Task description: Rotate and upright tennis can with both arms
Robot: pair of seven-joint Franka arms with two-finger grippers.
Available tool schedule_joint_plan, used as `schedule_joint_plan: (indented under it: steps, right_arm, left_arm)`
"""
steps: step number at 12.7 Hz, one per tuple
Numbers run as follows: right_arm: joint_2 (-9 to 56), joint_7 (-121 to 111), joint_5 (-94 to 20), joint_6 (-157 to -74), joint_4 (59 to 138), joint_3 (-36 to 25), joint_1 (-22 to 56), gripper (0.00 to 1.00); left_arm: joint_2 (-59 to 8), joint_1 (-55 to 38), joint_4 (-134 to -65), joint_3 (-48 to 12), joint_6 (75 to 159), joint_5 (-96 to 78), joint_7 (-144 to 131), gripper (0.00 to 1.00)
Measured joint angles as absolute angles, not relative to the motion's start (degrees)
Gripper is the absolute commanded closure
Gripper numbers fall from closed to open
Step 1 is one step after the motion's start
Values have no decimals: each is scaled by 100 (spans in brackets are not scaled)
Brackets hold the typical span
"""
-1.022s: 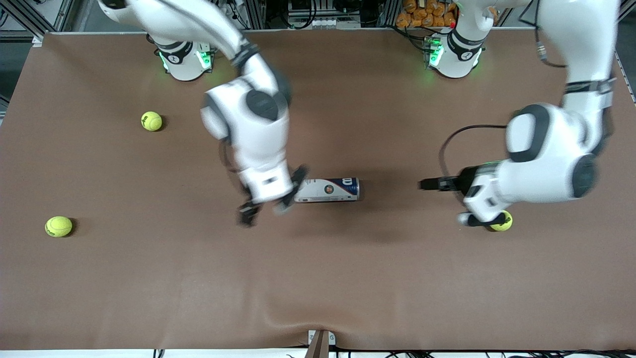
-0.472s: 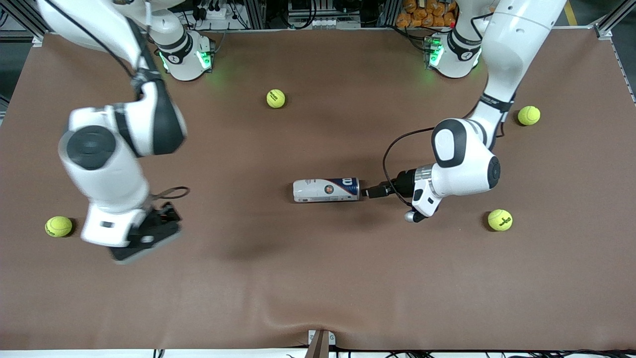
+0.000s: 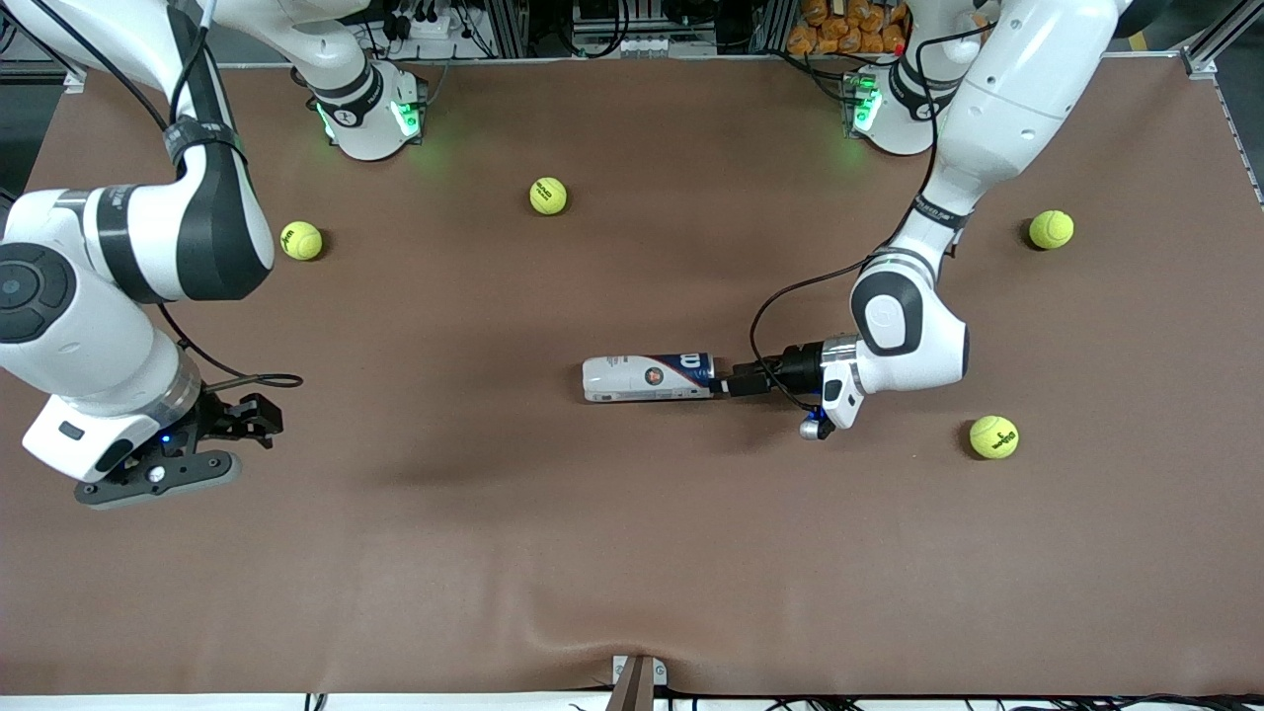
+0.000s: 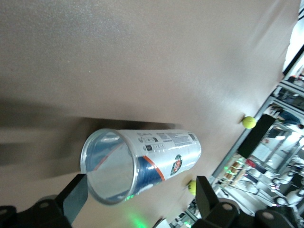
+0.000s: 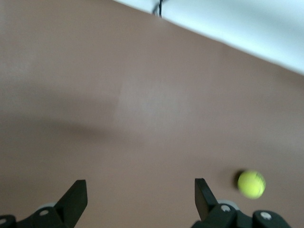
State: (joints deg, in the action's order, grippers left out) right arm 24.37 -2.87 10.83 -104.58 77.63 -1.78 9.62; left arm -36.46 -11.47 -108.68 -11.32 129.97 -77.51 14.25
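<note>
Since the earlier frame, the right gripper [image 3: 259, 423] has swung off to the frame's lower left, jaws spread and empty. Left gripper [image 3: 729, 383], fingers apart, sits at the open mouth of the tennis can [image 3: 647, 378], which lies on its side mid-frame on the table [image 3: 632, 553]. Nothing is gripped yet, so rotating and standing it up both remain.
</note>
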Motion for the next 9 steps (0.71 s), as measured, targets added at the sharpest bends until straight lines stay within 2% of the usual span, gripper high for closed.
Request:
schedule_joint_plan:
  steps: [4,5,6,8,9]
  right_arm:
    - [2281,-44,552,-9312,7782,-185,716,0]
    - [2165,-45,406,-9074,7825,-187,548,0]
    - [1988,-49,309,-8956,7933,-188,404,0]
    - [1528,33,255,-8884,8214,-190,248,0]
    - [1298,250,249,-8835,8313,-188,238,0]
  left_arm:
    - [-3889,-1111,-10859,-1133,12619,-8242,1767,16]
    - [-3921,-1097,-10853,-1134,12539,-8389,1815,22]
    - [-3940,-1099,-10850,-1137,12492,-8525,1876,30]
    - [-4004,-1111,-10845,-1149,12370,-8832,2053,33]
    - [-4066,-1113,-10830,-1155,12275,-8956,2164,41]
